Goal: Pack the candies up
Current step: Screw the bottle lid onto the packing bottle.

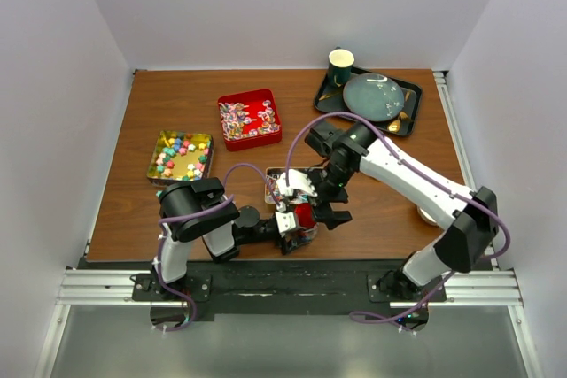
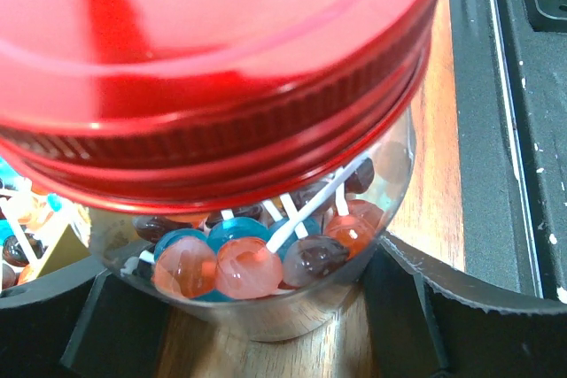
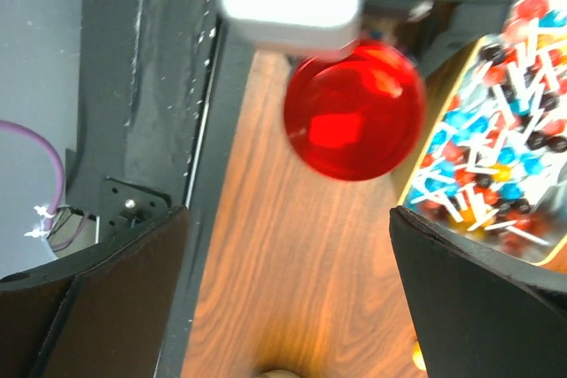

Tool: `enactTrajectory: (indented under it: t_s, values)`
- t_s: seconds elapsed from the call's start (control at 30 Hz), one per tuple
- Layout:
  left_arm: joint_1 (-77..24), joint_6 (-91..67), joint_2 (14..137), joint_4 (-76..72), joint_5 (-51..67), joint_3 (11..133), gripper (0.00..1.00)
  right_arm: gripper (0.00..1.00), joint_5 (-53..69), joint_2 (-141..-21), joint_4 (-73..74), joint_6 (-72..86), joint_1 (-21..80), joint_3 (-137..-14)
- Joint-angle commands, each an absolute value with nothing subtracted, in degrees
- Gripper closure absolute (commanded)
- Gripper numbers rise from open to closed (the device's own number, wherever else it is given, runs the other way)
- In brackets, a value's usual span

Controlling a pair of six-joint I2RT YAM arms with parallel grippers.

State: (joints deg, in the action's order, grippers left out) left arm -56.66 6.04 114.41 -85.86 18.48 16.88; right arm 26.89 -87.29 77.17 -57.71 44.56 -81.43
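Observation:
A clear jar (image 2: 266, 307) with a red round lid (image 2: 221, 59) stands on the table near the front edge, and holds round lollipops (image 2: 244, 267) in pink, blue and brown. My left gripper (image 2: 244, 294) is shut on the jar's lower part, one finger on each side; it also shows in the top view (image 1: 297, 223). My right gripper (image 3: 288, 214) is open and empty, just right of the lid (image 3: 353, 111); it shows in the top view too (image 1: 330, 205). Star-like candies fill a gold tin (image 1: 182, 156). Wrapped twists lie in a red tin (image 1: 249, 118).
An open tin of lollipops (image 3: 496, 157) sits right behind the jar, partly hidden by the grippers (image 1: 285, 181). A dark tray (image 1: 403, 121) with a plate and a green cup (image 1: 341, 64) stands at the back right. A small pale round object (image 1: 429, 215) lies under the right arm.

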Motion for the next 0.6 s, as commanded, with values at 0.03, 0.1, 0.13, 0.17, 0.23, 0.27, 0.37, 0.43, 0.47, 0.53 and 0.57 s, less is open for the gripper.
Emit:
enactTrajectory:
  t_s: [0.03,0.1,0.13,0.17,0.23,0.27,0.37,0.43,0.47,0.53,0.57]
  values:
    - [-55.7,10.0,117.2,-92.4,15.0,15.5,1.00,0.01,31.4,-93.1,76.4,-55.4,45.4,-87.9]
    - [-55.7,9.5,117.1,-92.2,14.9,15.6,1.00,0.01,32.4,-94.1,75.4,-54.7,46.4,-88.4]
    - [-55.7,9.3,117.1,-92.0,15.0,15.6,1.00,0.01,32.4,-94.6,74.8,-54.4,47.5,-88.2]
    - [-55.7,9.3,117.0,-92.0,15.2,15.6,1.00,0.02,32.5,-94.7,73.7,-54.2,48.1,-88.0]
    - [-55.7,9.2,117.0,-91.9,15.1,15.6,1.00,0.02,32.6,-94.9,73.0,-53.8,49.2,-87.5]
    - [-55.7,9.1,117.1,-91.9,15.0,15.6,1.00,0.02,32.7,-95.0,72.9,-53.8,49.4,-87.4]
    - [-55.7,9.3,117.1,-92.0,14.9,15.6,1.00,0.02,32.8,-95.1,72.6,-53.8,49.5,-87.0]
    - [-55.7,9.1,117.2,-92.2,14.4,15.7,1.00,0.02,32.7,-95.3,72.9,-54.0,49.6,-86.8]
    - [-55.7,9.0,117.2,-92.2,14.2,15.7,1.00,0.02,32.7,-95.3,73.0,-53.9,49.6,-86.7]
    - [-55.7,8.8,117.2,-92.2,13.5,15.7,1.00,0.02,32.3,-95.2,73.6,-54.1,49.6,-86.4]
    - [-55.7,8.7,117.2,-92.2,13.4,15.7,1.00,0.02,32.1,-94.9,74.1,-54.1,49.6,-85.8]
